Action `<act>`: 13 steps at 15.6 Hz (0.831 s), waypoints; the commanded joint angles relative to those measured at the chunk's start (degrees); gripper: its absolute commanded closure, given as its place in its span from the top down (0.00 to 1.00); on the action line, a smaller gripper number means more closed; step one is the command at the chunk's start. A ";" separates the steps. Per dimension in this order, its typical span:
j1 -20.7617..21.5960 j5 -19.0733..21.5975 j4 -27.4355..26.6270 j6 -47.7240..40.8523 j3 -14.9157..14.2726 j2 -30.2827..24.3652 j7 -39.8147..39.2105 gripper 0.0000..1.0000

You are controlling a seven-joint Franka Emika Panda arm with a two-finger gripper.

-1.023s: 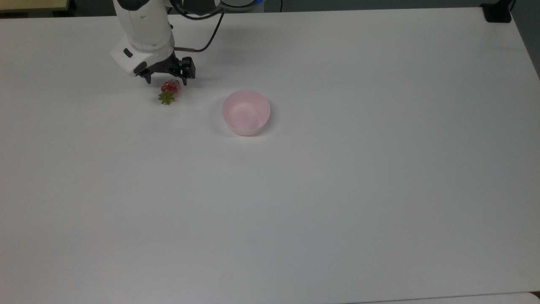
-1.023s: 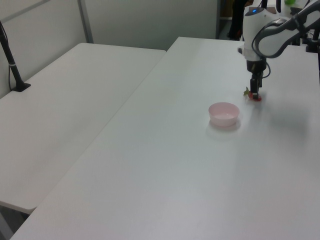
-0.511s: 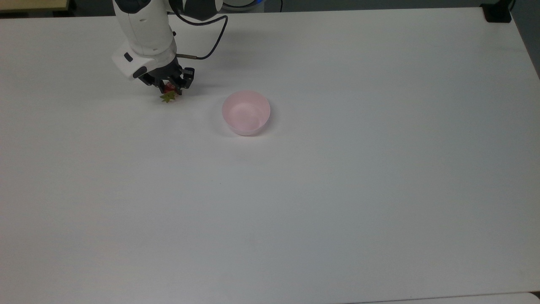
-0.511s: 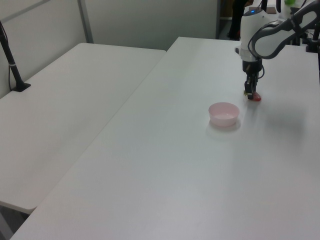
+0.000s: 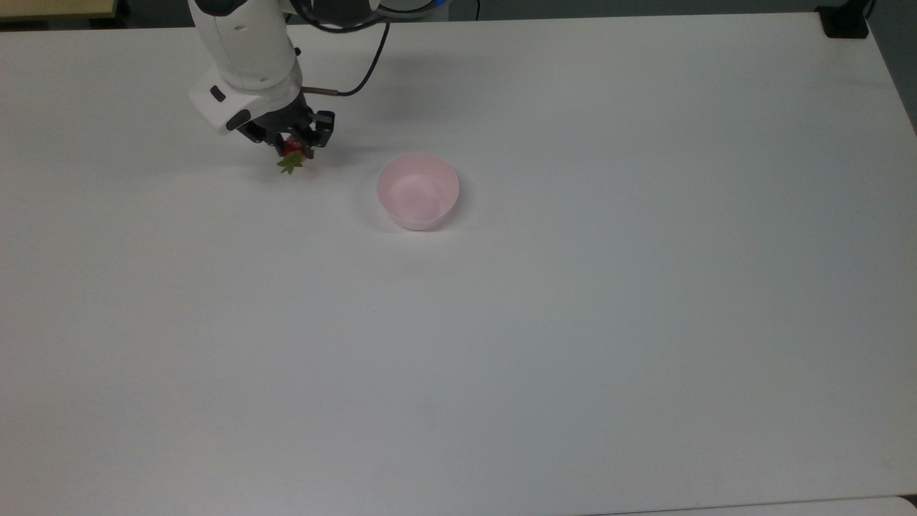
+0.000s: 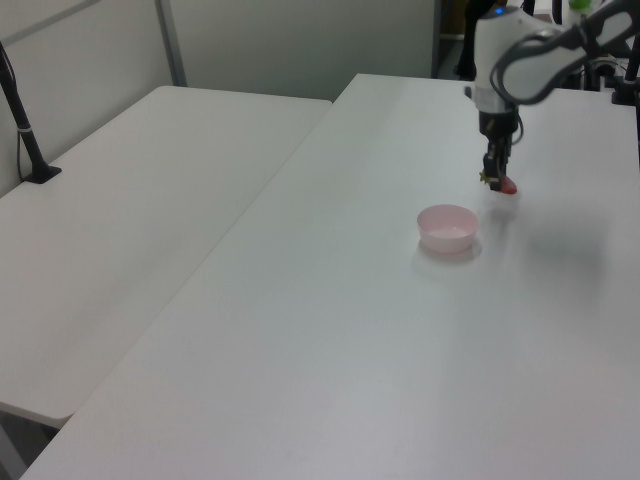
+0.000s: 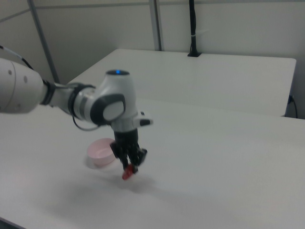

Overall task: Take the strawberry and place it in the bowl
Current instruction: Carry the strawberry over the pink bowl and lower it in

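Top view: the gripper (image 5: 292, 146) is now closed on the strawberry (image 5: 291, 156), no longer straddling it, left of the bowl (image 5: 418, 190). Left view: the strawberry (image 6: 505, 184) now hangs above the table (image 6: 330, 330). Right view: it dangles beside the bowl (image 7: 100, 152), so the carry comes next.

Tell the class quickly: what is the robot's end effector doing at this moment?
End effector: closed on the strawberry, held just clear of the table.
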 commanded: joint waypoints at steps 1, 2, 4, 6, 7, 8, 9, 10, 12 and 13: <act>0.55 5.34 6.56 -6.60 3.12 -1.77 1.27 0.25; 0.72 7.01 7.27 -6.60 4.52 -1.68 1.71 0.26; 0.81 8.52 7.80 -6.07 6.80 -1.42 4.87 0.26; 0.81 8.52 7.89 -5.90 9.09 -0.63 7.07 0.26; 1.16 8.52 7.81 -5.03 10.14 -0.19 8.30 0.26; 2.12 8.52 7.81 -4.32 10.33 0.68 8.92 0.26; 2.92 8.52 7.89 -3.44 10.33 1.82 10.06 0.26; 3.36 8.43 8.42 -1.52 10.33 3.31 11.11 0.27; 3.98 8.08 9.29 0.78 10.33 5.60 12.96 0.27; 4.33 7.99 10.17 0.87 10.33 6.48 13.40 0.28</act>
